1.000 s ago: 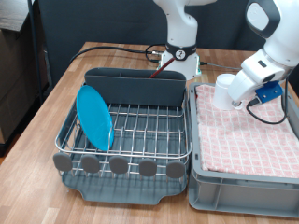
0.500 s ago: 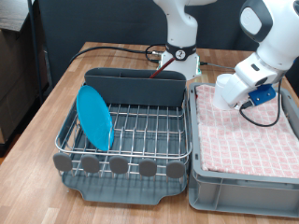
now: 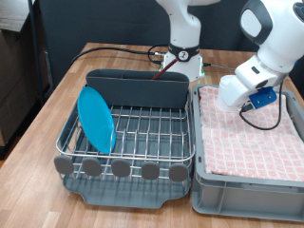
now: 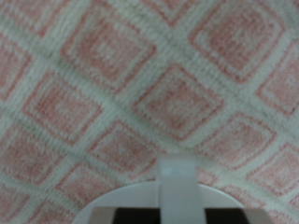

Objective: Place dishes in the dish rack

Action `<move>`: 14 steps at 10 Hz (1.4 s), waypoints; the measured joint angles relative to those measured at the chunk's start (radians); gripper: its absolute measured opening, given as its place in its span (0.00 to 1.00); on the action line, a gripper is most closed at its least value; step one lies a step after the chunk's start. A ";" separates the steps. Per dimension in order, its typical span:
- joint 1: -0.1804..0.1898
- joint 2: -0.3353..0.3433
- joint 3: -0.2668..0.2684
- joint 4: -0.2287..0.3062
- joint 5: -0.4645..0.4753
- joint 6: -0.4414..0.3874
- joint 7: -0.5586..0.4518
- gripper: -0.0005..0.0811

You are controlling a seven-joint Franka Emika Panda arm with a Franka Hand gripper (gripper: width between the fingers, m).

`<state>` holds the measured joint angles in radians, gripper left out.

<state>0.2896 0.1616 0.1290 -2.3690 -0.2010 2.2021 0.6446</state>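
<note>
The bright-blue plate stands on edge in the dish rack, at the exterior view's left. My gripper hangs over the pink checkered cloth at the exterior view's right. It is closing on the small white mug, which still rests on the cloth. In the wrist view the mug's white rim and handle show at the frame's edge over the cloth; the fingers do not show there. The wooden spoon is in the rack's cutlery compartment.
The grey crate holding the cloth stands beside the rack on the wooden table. The rack's tall grey cutlery compartment is at its far side. The robot base and cables stand behind.
My gripper has shifted slightly down and towards the exterior view's left at the mug. The plate and rack have not moved.
</note>
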 joint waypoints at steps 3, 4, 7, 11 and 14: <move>0.000 -0.007 -0.007 0.002 0.008 -0.010 0.000 0.10; 0.000 -0.013 -0.007 0.006 0.019 -0.022 0.000 0.10; 0.000 -0.047 -0.007 0.012 0.059 -0.050 0.004 0.10; 0.000 -0.122 -0.008 0.029 0.059 -0.084 0.075 0.10; -0.003 -0.197 -0.024 0.047 0.029 -0.085 0.204 0.10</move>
<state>0.2869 -0.0355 0.1049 -2.3221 -0.1721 2.1167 0.8484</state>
